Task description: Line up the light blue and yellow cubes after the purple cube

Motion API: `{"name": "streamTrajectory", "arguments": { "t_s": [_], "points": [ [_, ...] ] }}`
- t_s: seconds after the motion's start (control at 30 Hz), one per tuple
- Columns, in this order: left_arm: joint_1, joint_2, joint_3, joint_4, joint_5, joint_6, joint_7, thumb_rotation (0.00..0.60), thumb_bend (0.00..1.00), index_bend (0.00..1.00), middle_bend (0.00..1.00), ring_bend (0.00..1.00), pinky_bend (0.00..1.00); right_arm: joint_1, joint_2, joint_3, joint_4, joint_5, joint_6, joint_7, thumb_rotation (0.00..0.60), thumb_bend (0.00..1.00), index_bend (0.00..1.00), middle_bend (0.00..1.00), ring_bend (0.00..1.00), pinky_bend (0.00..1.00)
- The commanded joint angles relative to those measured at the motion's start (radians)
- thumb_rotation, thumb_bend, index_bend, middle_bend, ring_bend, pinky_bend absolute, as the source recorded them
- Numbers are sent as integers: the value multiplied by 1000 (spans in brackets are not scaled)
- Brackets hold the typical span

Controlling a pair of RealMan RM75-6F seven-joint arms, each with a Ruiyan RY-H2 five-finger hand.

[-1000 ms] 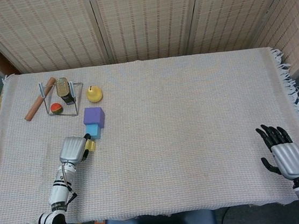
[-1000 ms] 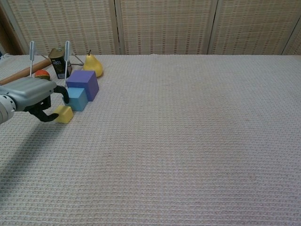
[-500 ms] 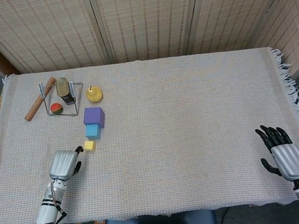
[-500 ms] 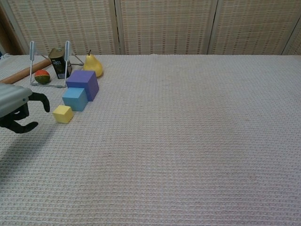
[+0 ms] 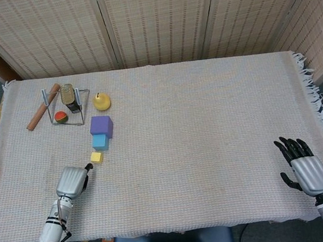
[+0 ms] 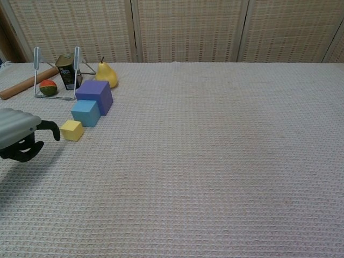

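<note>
Woven beige cloth [image 5: 211, 150] covers the table. At far left the left hand [image 5: 72, 181] hovers just beside the yellow cube [image 5: 96, 157], empty, its fingers [image 6: 49, 128] curled loosely and apart from the cube. The yellow cube sits close in front of the light blue cube [image 5: 100, 142], which touches the purple cube [image 5: 101, 126]. At far right the right hand [image 5: 304, 166] lies released, fingers spread, holding nothing.

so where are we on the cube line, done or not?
Looks done. The light blue cube sits against the purple cube, and the yellow cube lies just past it with a small gap, all roughly in one row. Nothing is in hand: the left robot hand is off the yellow cube, and the right robot hand rests open far away. At most, close that gap.
</note>
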Motion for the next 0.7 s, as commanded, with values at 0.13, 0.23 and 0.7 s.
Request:
{"name": "streamTrajectory", "arguments": {
  "t_s": [0.13, 0.23, 0.7],
  "points": [
    [-17, -20, -16, 27, -17, -34, 9, 600, 659, 276, 1000, 1000, 1000, -3, 2, 2, -2, 5, 5, -2, 600, 131, 0, 0, 0, 0],
    [-23, -26, -20, 36, -21, -42, 23, 600, 658, 266, 1000, 1000, 1000, -2, 1, 3, -2, 6, 5, -3, 600, 131, 0, 0, 0, 0],
    [-37, -34, -36, 43, -42, -68, 29, 600, 657, 251, 1000, 1000, 1000, -1, -1, 5, 0, 10, 1, -4, 600, 131, 0, 0, 0, 0]
  ]
}}
